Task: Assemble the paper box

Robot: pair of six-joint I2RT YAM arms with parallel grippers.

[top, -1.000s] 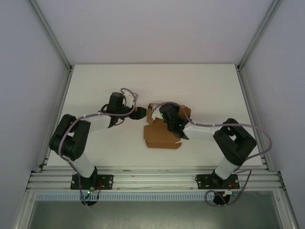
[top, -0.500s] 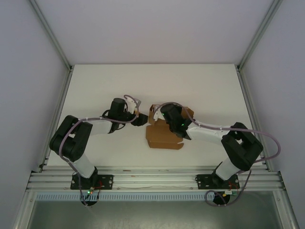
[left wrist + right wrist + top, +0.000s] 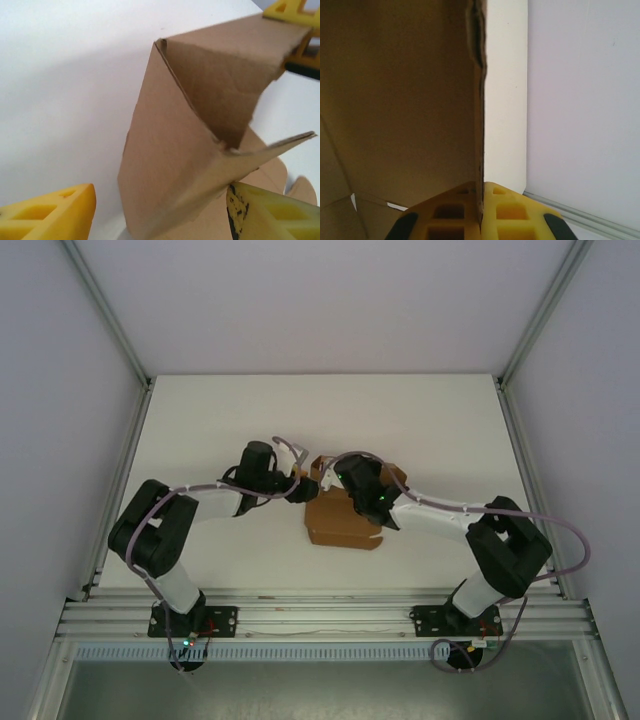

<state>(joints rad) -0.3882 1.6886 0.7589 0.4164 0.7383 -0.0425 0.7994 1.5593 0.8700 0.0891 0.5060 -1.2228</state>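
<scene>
Partly folded box (image 3: pixel 340 522) on the table (image 3: pixel 200 420).
Right gripper (image 3: pixel 481 194) pinches an upright panel's edge; left gripper (image 3: pixel 160 212) is spread, a finger either side of a raised fold.

Your left arm (image 3: pixel 160 535) and right arm (image 3: pixel 505 550) share one build: white link tubes between bulky black joint housings; a lilac cable (image 3: pixel 585 552) loops loosely along each; small green and red lights glow at each black base plate (image 3: pixel 195 620); the left gripper (image 3: pixel 160 220) and right gripper (image 3: pixel 481 212) wear yellow fingers (image 3: pixel 55 212) with moulded triangular recesses and black patches.
</scene>
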